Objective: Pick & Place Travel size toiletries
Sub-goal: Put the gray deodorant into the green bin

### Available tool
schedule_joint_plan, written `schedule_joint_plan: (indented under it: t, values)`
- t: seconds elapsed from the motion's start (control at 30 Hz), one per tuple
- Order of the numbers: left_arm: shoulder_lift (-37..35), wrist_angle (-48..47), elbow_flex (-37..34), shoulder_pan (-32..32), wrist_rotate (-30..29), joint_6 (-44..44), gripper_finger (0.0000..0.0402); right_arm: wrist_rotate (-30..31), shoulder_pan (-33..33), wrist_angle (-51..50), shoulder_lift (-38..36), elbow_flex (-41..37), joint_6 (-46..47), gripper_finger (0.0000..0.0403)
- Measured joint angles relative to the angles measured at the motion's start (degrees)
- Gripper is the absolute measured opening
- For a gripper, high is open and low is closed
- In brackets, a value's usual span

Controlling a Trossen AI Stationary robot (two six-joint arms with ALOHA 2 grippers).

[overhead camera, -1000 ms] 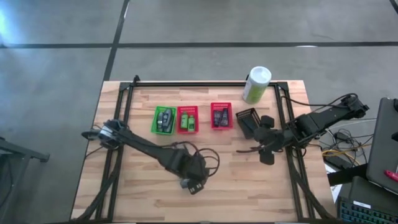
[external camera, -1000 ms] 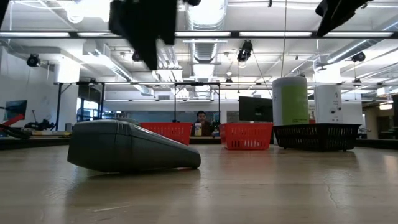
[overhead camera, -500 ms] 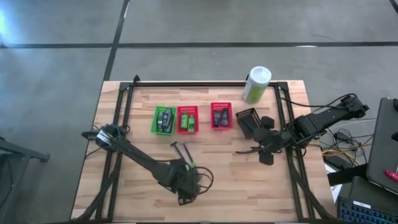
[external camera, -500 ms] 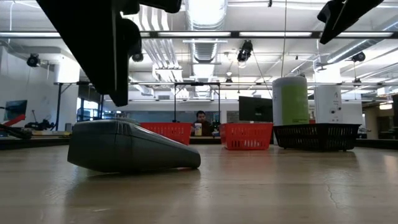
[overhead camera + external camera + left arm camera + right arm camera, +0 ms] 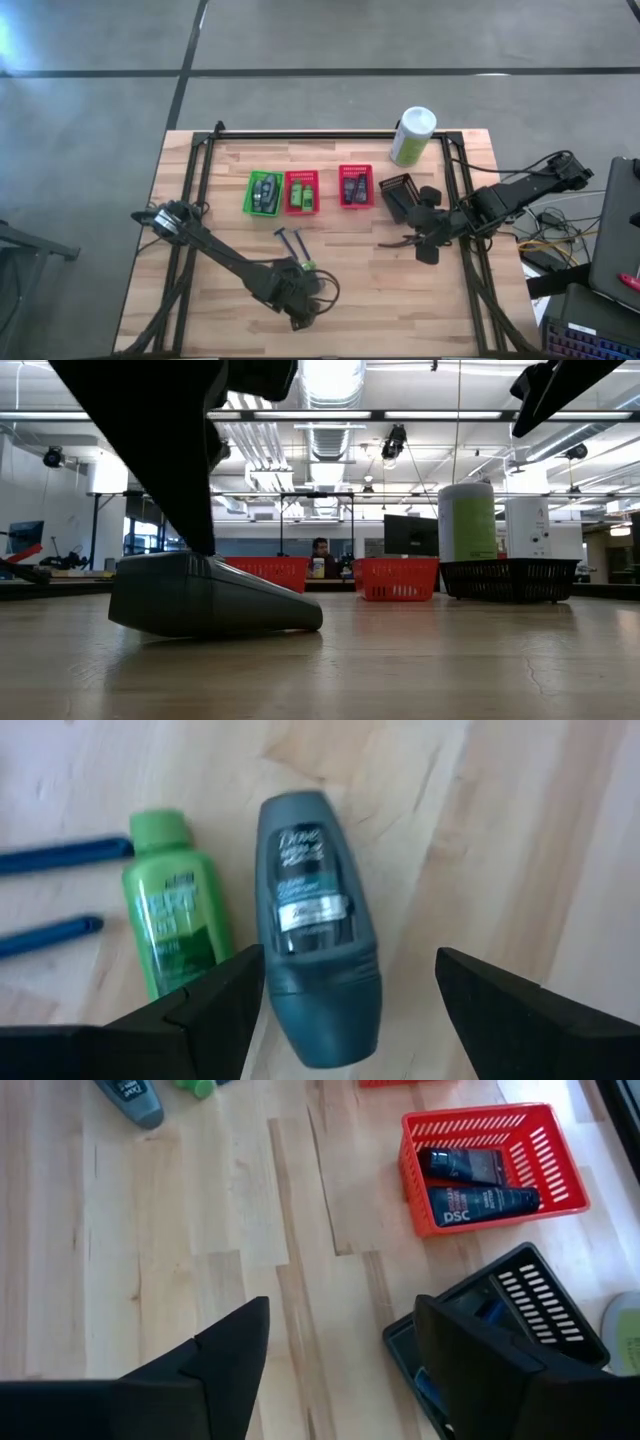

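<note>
The left gripper (image 5: 350, 1005), jaws spread wide, is hovering directly over the grey oval bottle (image 5: 318, 920) lying flat on the table (image 5: 400, 290) beside a green tube (image 5: 172, 910), its long axis running between the fingers, while the right gripper (image 5: 340, 1360) is waiting open well apart near the dark basket (image 5: 500, 1320).

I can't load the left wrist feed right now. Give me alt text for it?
The left gripper is open, its two dark fingers straddling the lower end of a grey oval bottle lying flat on the wooden table. A bright green tube lies beside the bottle, with two thin blue sticks past it.
</note>
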Motion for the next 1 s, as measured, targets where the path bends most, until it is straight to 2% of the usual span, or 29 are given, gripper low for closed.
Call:
schedule_joint_plan:
  t: [0.17,0.6,0.83,1.0]
  values:
    - [0.0,2.1,-2.2,0.0,1.5,-3.8,0.0298,0.1,0.0,0.0,0.0,0.0,-1.5,0.0262]
    - [-0.1,7.0,-7.1,1.6,0.8,-6.3,0.0298,2.2,0.0,0.0,0.0,0.0,-1.7,0.0299]
    - [-0.1,9.3,-9.4,2.1,0.8,-5.6,0.0297,3.2,0.0,0.0,0.0,0.0,-1.8,0.0316]
    - [-0.1,9.5,-10.5,2.1,0.9,-5.4,0.0282,3.2,0.0,0.0,0.0,0.0,-1.7,0.0327]
